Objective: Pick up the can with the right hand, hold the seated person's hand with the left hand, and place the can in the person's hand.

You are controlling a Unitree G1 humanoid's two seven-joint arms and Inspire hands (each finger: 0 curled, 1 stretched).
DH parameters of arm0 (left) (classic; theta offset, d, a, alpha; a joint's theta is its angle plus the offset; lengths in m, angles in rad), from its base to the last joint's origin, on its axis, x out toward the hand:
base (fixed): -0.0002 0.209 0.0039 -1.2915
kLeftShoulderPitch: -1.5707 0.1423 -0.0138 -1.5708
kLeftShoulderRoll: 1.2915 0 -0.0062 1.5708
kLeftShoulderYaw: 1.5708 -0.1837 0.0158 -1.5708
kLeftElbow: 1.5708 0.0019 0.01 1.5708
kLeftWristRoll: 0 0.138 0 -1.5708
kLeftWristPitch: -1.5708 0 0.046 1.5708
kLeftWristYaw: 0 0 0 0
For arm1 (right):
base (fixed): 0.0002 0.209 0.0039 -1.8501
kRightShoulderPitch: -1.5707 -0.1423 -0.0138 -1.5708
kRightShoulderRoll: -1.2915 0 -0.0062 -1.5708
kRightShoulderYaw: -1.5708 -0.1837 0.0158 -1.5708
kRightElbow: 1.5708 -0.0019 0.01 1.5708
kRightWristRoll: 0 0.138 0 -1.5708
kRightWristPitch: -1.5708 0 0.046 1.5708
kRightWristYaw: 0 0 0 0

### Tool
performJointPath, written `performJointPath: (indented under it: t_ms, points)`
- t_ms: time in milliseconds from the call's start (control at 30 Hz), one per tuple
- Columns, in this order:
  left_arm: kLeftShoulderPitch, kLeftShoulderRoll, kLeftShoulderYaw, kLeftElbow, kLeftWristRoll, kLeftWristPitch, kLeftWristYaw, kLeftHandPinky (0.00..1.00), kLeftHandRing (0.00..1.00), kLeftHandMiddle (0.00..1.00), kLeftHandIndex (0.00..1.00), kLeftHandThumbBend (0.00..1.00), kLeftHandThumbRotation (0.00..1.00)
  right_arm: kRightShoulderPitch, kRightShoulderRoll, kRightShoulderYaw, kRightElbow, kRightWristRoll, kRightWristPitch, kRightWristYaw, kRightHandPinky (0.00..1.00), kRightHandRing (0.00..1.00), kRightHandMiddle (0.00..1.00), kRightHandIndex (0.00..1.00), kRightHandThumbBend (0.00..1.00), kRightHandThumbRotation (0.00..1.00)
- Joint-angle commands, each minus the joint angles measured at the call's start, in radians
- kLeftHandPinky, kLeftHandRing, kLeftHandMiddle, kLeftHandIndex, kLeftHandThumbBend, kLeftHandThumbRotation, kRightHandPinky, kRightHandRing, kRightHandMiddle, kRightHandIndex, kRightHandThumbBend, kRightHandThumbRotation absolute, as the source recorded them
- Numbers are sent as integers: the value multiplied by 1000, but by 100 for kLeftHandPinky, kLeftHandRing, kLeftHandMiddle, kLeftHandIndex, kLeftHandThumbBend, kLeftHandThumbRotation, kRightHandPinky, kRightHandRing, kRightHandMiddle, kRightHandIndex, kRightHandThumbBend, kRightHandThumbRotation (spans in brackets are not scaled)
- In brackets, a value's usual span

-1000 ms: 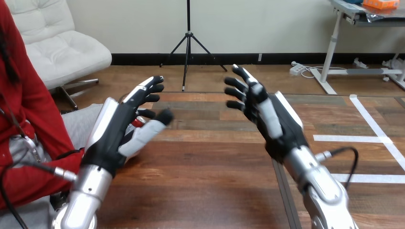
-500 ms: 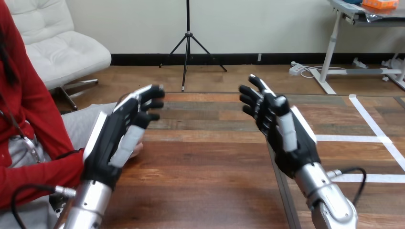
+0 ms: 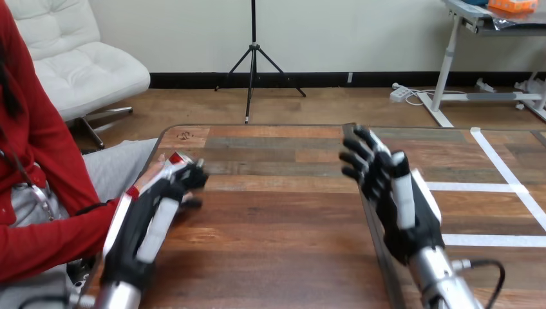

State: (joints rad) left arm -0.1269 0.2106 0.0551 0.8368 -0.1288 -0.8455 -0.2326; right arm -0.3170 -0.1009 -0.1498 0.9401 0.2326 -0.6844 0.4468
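At the left edge of the brown wooden table [image 3: 277, 212], my left robot hand [image 3: 149, 222] lies over the person's hand [image 3: 156, 169], which reaches in from a red sleeve [image 3: 58, 238]. Whether my robot hand grips that hand or merely covers it, I cannot tell. A red-and-white metal can [image 3: 174, 159] shows just beyond my left robot hand, against the person's hand and mostly hidden. Toward the table's right side, my right robot hand [image 3: 394, 193] is raised above the surface, open and empty, fingers spread and nearly straight, well apart from the can.
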Motion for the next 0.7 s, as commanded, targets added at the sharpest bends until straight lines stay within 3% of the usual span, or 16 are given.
performJointPath:
  t_ms: [0,667]
  points:
    - [-104,-25,46,78,-33,-56,-13,63,74,75,73,78,93,-38,19,-30,51,19,-49,15,90,90,91,93,92,100]
    - [-153,-55,116,245,-59,-109,-72,57,69,72,70,79,86,-43,14,-56,125,-2,-110,5,85,86,89,90,94,100]
